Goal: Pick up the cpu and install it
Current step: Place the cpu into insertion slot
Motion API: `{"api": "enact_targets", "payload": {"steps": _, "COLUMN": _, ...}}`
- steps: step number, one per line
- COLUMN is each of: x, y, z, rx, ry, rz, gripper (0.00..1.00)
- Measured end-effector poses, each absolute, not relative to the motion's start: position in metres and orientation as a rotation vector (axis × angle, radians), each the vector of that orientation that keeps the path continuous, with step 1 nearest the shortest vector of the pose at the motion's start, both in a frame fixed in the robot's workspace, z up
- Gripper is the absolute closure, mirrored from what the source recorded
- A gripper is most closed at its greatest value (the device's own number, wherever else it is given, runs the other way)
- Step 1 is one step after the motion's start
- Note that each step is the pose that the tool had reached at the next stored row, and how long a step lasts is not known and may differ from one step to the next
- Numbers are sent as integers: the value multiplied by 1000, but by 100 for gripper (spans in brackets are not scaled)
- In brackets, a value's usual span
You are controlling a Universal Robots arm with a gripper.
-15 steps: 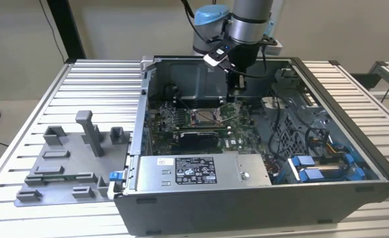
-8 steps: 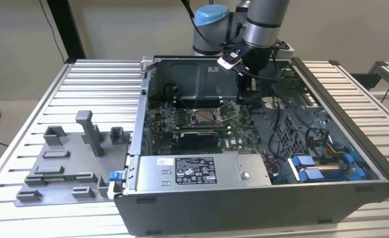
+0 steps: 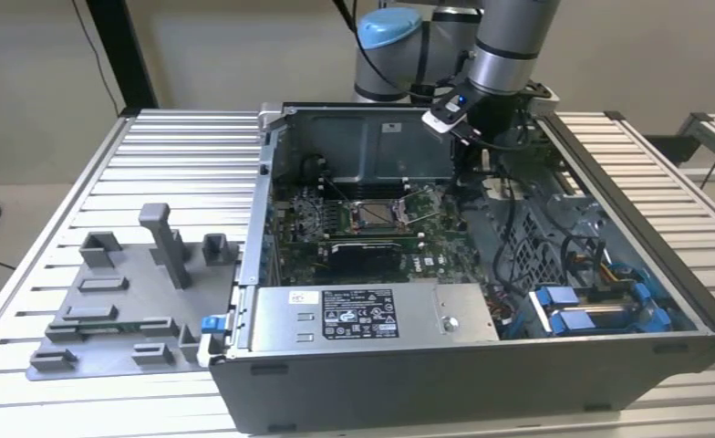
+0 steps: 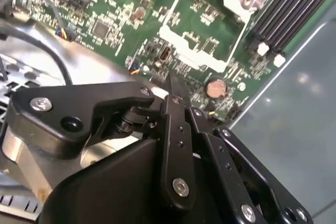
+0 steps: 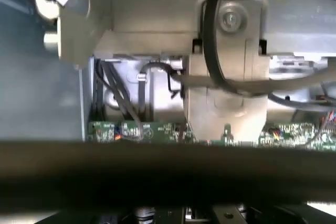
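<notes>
Exterior view, starting at its left: what's on the bench (image 3: 163, 137)?

A grey plastic tray (image 3: 102, 310) with upright posts lies flat, just beside the open computer case (image 3: 455, 374).

And inside the case?

Along the near edge there is a metal power supply box (image 3: 370, 315). Behind it lies the green motherboard (image 3: 303, 228), and on it the square metal-framed socket (image 3: 374, 216), dark in the middle.

Where does the arm stand?

The arm (image 3: 510, 46) comes down from the back of the case. Its tool (image 3: 465, 164) reaches inside, to the exterior view's right of the socket, near it.

Wide or narrow?

Narrow. In the second wrist view its black links sit close to the lens, and the green board beyond them carries a pale rectangular frame (image 4: 205, 30) and black memory slots (image 4: 291, 9).

And the cpu?

I cannot tell where it is, nor whether the tool holds anything.

Farther right?

Loose cables (image 3: 516, 246), then blue drive brackets (image 3: 564, 306) in the case's near corner. In the first wrist view a black cable (image 5: 211, 35) crosses a grey metal bracket (image 5: 244, 40) beside a strip of green board (image 5: 142, 131).
</notes>
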State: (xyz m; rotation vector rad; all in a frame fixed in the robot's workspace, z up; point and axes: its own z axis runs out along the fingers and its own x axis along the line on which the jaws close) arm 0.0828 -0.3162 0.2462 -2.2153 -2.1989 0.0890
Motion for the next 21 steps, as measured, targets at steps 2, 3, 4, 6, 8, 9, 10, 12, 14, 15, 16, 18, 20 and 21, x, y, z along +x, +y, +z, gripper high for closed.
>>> {"api": "enact_targets", "payload": {"steps": 2, "x": 83, "y": -316, "z": 246, "rx": -2209, "ry": -2193, "rz": 92, "gripper": 100}}
{"api": "enact_targets", "payload": {"steps": 3, "x": 83, "y": -316, "z": 246, "rx": -2205, "ry": -2189, "rz": 91, "gripper": 100}}
{"api": "enact_targets", "payload": {"steps": 4, "x": 83, "y": -316, "z": 246, "rx": -2199, "ry": -2186, "rz": 88, "gripper": 100}}
{"api": "enact_targets", "payload": {"steps": 6, "x": 83, "y": -316, "z": 246, "rx": -2188, "ry": -2181, "rz": 80, "gripper": 100}}
{"api": "enact_targets", "payload": {"steps": 8, "x": 83, "y": -316, "z": 245, "rx": -2178, "ry": -2176, "rz": 75, "gripper": 100}}
{"api": "enact_targets", "payload": {"steps": 9, "x": 83, "y": -316, "z": 245, "rx": -2172, "ry": -2173, "rz": 73, "gripper": 100}}
{"api": "enact_targets", "payload": {"steps": 10, "x": 83, "y": -316, "z": 245, "rx": -2167, "ry": -2171, "rz": 72, "gripper": 100}}
{"api": "enact_targets", "payload": {"steps": 12, "x": 83, "y": -316, "z": 244, "rx": -2157, "ry": -2168, "rz": 76, "gripper": 100}}
{"api": "enact_targets", "payload": {"steps": 14, "x": 84, "y": -316, "z": 243, "rx": -2149, "ry": -2167, "rz": 83, "gripper": 100}}
{"api": "enact_targets", "payload": {"steps": 15, "x": 85, "y": -317, "z": 242, "rx": -2146, "ry": -2167, "rz": 86, "gripper": 100}}
{"api": "enact_targets", "payload": {"steps": 16, "x": 86, "y": -317, "z": 241, "rx": -2143, "ry": -2168, "rz": 88, "gripper": 100}}
{"api": "enact_targets", "payload": {"steps": 18, "x": 89, "y": -317, "z": 238, "rx": -2139, "ry": -2168, "rz": 92, "gripper": 100}}
{"api": "enact_targets", "payload": {"steps": 20, "x": 92, "y": -317, "z": 236, "rx": -2136, "ry": -2167, "rz": 96, "gripper": 100}}
{"api": "enact_targets", "payload": {"steps": 21, "x": 93, "y": -317, "z": 236, "rx": -2134, "ry": -2166, "rz": 99, "gripper": 100}}
